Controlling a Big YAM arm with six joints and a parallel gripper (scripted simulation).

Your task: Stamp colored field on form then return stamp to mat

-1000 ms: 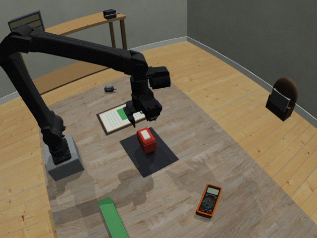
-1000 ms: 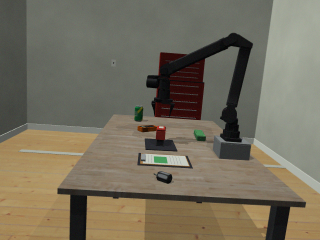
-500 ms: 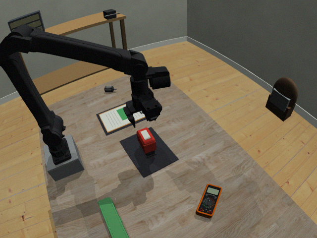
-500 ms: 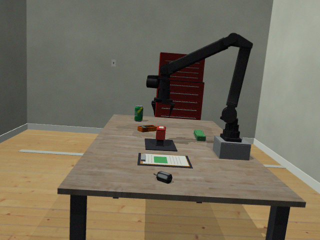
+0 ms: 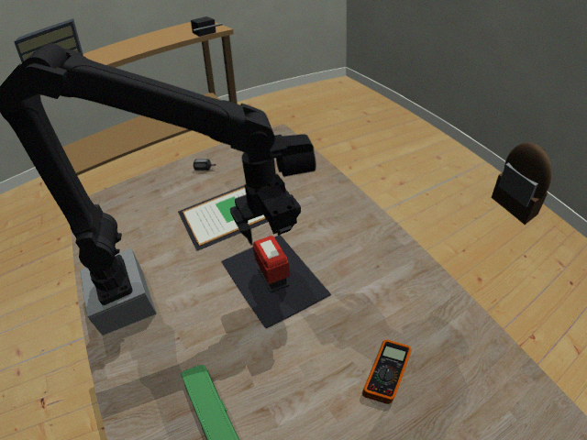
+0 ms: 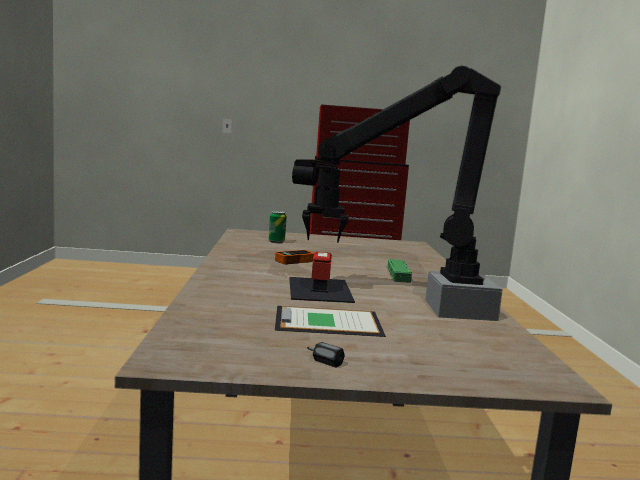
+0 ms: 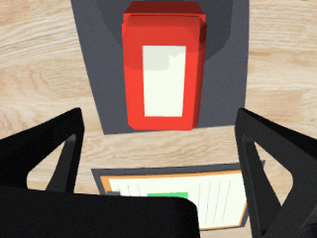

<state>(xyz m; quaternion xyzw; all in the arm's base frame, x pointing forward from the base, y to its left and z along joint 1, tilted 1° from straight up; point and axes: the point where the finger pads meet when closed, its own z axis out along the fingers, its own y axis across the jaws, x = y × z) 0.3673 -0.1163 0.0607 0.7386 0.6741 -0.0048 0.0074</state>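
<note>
The red stamp (image 5: 271,259) with a white label on top stands upright on the dark mat (image 5: 275,280). It also shows in the exterior view (image 6: 321,268) and in the wrist view (image 7: 164,83). My gripper (image 5: 262,236) hangs open and empty a short way above the stamp, fingers pointing down; it shows in the exterior view (image 6: 324,237) too. The form (image 5: 218,215) on its clipboard lies just behind the mat, with its green field (image 5: 227,208) partly hidden by my wrist. In the exterior view the form (image 6: 329,319) and green field (image 6: 321,318) show whole.
An orange multimeter (image 5: 387,370) lies at the front right. A green bar (image 5: 208,403) lies at the front left. A small black cylinder (image 5: 203,164) lies behind the form. A green can (image 6: 277,226) stands at the far table edge. My grey base block (image 5: 117,295) is at the left.
</note>
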